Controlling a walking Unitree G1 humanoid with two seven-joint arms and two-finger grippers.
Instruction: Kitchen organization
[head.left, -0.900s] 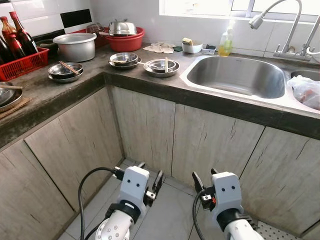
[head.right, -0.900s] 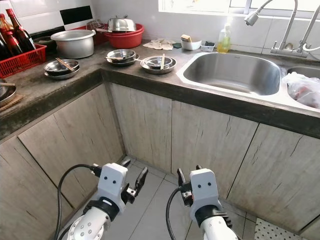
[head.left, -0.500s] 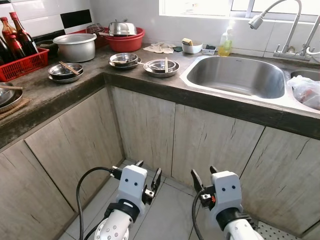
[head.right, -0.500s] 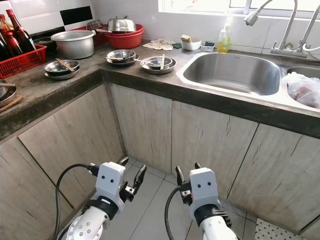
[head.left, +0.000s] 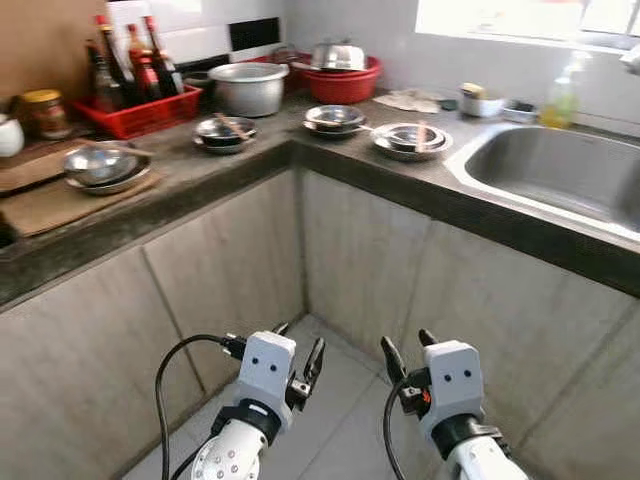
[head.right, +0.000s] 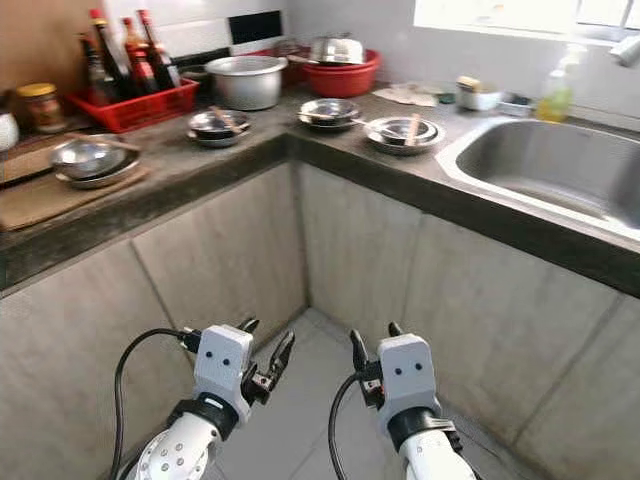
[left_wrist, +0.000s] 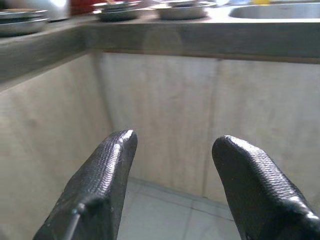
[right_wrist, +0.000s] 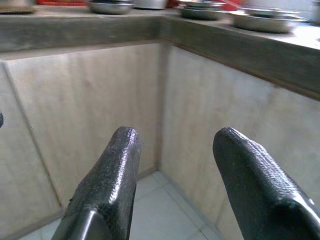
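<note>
Both grippers hang low in front of the wooden cabinet doors, below the corner of the dark counter (head.left: 300, 160). My left gripper (head.left: 299, 337) is open with nothing between its fingers (left_wrist: 107, 170). My right gripper (head.left: 405, 340) is open and empty too, its fingers (right_wrist: 112, 170) pointing at the cabinet corner. On the counter stand several steel bowls: one with chopsticks (head.left: 412, 138) near the sink (head.left: 570, 175), one (head.left: 334, 118) in the corner, one with chopsticks (head.left: 224, 131) further left, and a stack (head.left: 100, 167) on a brown mat.
A silver pot (head.left: 248, 88) and a red basin (head.left: 342, 80) with a lid stand at the back wall. A red crate of bottles (head.left: 140, 105) and a jar (head.left: 42, 112) are at the far left. Dish soap (head.left: 563, 98) stands behind the sink. Tiled floor lies below.
The camera has swung left: the sink has slid to the right edge, and more of the left counter with the stacked bowls shows. Both grippers keep their pose and stay open.
</note>
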